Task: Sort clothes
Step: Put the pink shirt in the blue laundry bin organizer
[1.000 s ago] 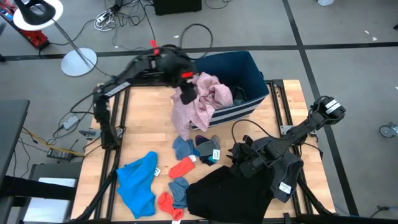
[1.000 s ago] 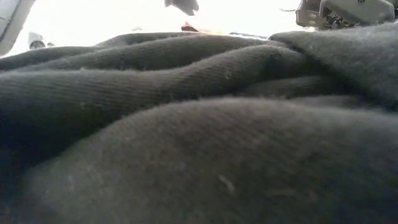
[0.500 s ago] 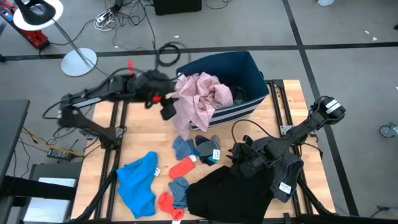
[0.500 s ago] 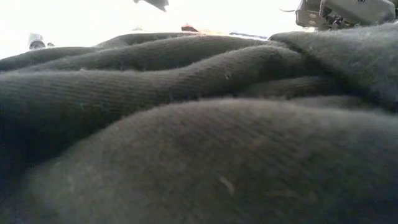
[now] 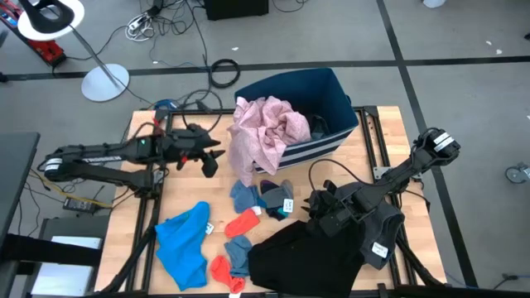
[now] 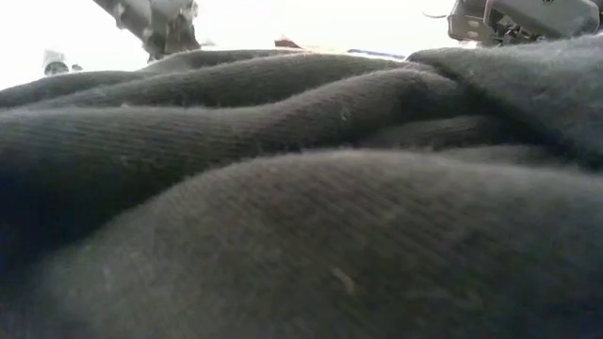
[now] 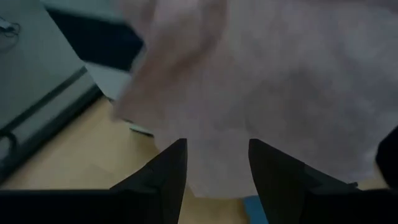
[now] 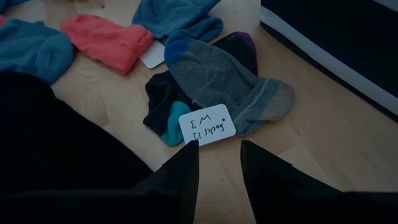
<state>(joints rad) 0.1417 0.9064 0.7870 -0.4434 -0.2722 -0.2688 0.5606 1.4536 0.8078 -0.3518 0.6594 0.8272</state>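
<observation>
A pink garment [image 5: 269,132] hangs over the front rim of the navy bin [image 5: 331,91]; it also fills the left wrist view [image 7: 261,81]. My left gripper [image 5: 209,163] is open and empty just left of it, above the table. My right gripper [image 5: 313,205] is open and empty, low between a dark grey garment [image 5: 385,228] and a black garment [image 5: 298,257]. It points at a grey and navy sock pair with a white tag [image 8: 217,81]. Red socks [image 5: 243,223], grey-blue socks [image 5: 244,197] and a bright blue garment [image 5: 184,240] lie on the table.
Dark cloth [image 6: 301,207] fills the low view, with both arms only at its top edge. The bin stands at the middle of the table's far edge. Bare wood [image 5: 186,190] shows at the table's left, between my left arm and the bright blue garment. Cables and a lamp stand lie on the floor beyond.
My left gripper has drawn back from the pink garment at the bin's rim, going toward the table's left and near edges and down. The pink garment stays draped over the bin. My right arm has kept still.
</observation>
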